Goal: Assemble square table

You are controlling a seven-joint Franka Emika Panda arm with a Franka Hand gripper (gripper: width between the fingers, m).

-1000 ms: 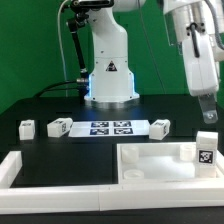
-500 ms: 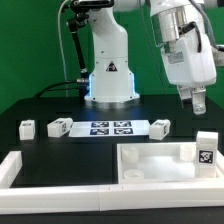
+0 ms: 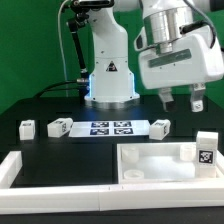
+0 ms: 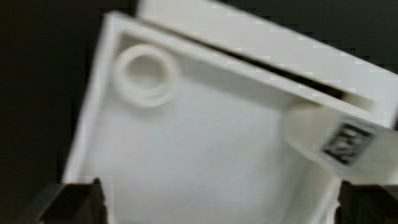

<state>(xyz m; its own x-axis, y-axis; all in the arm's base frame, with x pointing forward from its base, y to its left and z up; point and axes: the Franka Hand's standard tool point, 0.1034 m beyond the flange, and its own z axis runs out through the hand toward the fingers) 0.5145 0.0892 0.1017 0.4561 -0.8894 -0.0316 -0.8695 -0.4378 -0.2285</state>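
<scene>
The square table's white panel (image 3: 160, 166) lies at the front on the exterior view's right, raised rim up. One tagged leg block (image 3: 206, 148) stands upright at its right corner. Three more leg blocks lie on the black table behind: two on the left (image 3: 27, 127) (image 3: 60, 126) and one on the right (image 3: 160, 126). My gripper (image 3: 182, 102) hangs open and empty above the panel's back edge. The wrist view looks down on the panel (image 4: 196, 140), its round socket (image 4: 146, 75) and the tagged leg (image 4: 338, 136); my dark fingertips (image 4: 71, 206) show at its bottom corners.
The marker board (image 3: 110, 127) lies flat in front of the robot's base (image 3: 110, 80). Long white border bars run along the front (image 3: 60, 200) and the left (image 3: 10, 168) of the work area.
My gripper has swung from the exterior view's far right toward the left and turned, so both fingers now show above the panel. It stays open. The parts have not moved.
</scene>
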